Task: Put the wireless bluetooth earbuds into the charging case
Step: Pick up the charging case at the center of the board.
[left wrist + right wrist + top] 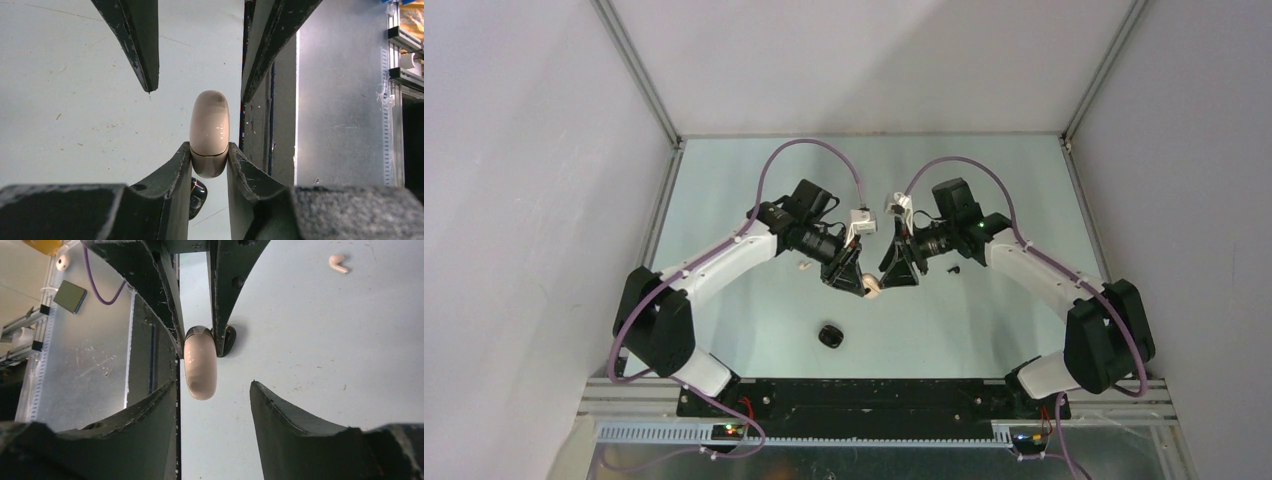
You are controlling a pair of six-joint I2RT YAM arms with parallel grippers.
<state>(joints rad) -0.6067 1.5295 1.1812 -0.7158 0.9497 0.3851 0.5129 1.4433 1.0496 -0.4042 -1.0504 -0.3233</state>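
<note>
The matte, pale-green desk [754, 180] is lightly scuffed, and the two arms meet over its middle. The left claw [209, 148] is clamped on a cream case [209, 127], a smooth, closed pebble with a thin seam. The right claw [214, 383] stands apart around its free end, not touching it. A glossy black case [830, 336] lies nearer. Only the top view shows the black earbud [952, 269], right of the claws. The right wrist view shows the stemmed cream earbud [339, 262] sharply; in the top view it lies to their left.

No legible text, apparently anywhere.
</note>
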